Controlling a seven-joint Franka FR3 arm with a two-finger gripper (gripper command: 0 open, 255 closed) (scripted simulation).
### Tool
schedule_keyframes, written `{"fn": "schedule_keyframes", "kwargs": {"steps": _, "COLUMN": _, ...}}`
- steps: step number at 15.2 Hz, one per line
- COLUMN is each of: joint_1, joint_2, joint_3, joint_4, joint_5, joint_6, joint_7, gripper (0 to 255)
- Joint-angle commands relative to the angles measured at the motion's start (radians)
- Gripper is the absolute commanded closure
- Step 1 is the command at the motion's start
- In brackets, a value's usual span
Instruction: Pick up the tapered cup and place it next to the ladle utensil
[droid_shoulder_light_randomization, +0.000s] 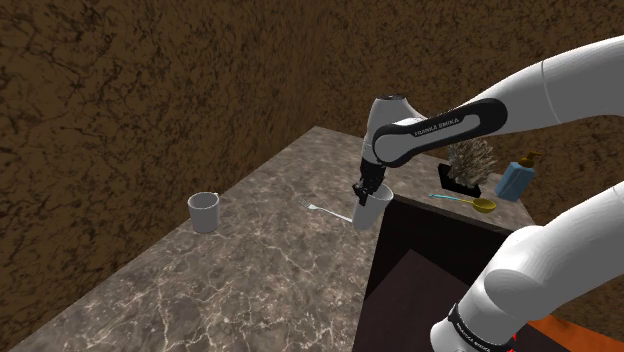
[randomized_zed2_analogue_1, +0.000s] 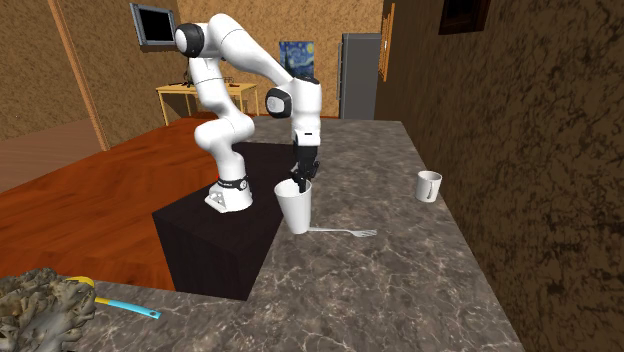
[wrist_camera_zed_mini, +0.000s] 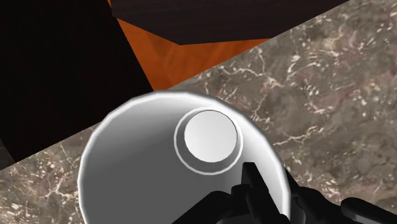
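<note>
The white tapered cup (droid_shoulder_light_randomization: 370, 212) (randomized_zed2_analogue_1: 296, 208) is at the marble counter's edge beside the dark stand, leaning a little. My black gripper (droid_shoulder_light_randomization: 368, 190) (randomized_zed2_analogue_1: 301, 182) comes down on its rim from above. In the wrist view the gripper (wrist_camera_zed_mini: 277, 188) is shut on the cup (wrist_camera_zed_mini: 159, 172): one finger (wrist_camera_zed_mini: 251, 178) is inside the wall and the other outside it. The ladle (droid_shoulder_light_randomization: 472, 203) (randomized_zed2_analogue_1: 112, 298), with a yellow bowl and a teal handle, lies on the far part of the counter beyond the stand, well apart from the cup.
A silver fork (droid_shoulder_light_randomization: 328, 211) (randomized_zed2_analogue_1: 345, 231) lies right next to the cup. A white mug (droid_shoulder_light_randomization: 204, 212) (randomized_zed2_analogue_1: 428, 185) stands farther along the counter (droid_shoulder_light_randomization: 250, 290). A bristly clump (droid_shoulder_light_randomization: 468, 162) and a blue bottle (droid_shoulder_light_randomization: 515, 178) sit near the ladle. The dark stand (droid_shoulder_light_randomization: 420, 270) borders the counter.
</note>
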Motion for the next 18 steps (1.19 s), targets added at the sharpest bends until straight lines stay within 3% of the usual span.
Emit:
{"fn": "schedule_keyframes", "kwargs": {"steps": 1, "joint_1": 0.0, "joint_2": 0.0, "joint_3": 0.0, "joint_4": 0.0, "joint_5": 0.0, "joint_6": 0.0, "joint_7": 0.0, "gripper": 255}}
{"fn": "schedule_keyframes", "kwargs": {"steps": 4, "joint_1": 0.0, "joint_2": 0.0, "joint_3": 0.0, "joint_4": 0.0, "joint_5": 0.0, "joint_6": 0.0, "joint_7": 0.0, "gripper": 255}}
{"fn": "schedule_keyframes", "kwargs": {"steps": 18, "joint_1": 0.004, "joint_2": -0.087, "joint_3": 0.001, "joint_4": 0.123, "joint_5": 0.012, "joint_6": -0.21, "joint_7": -0.017, "gripper": 255}}
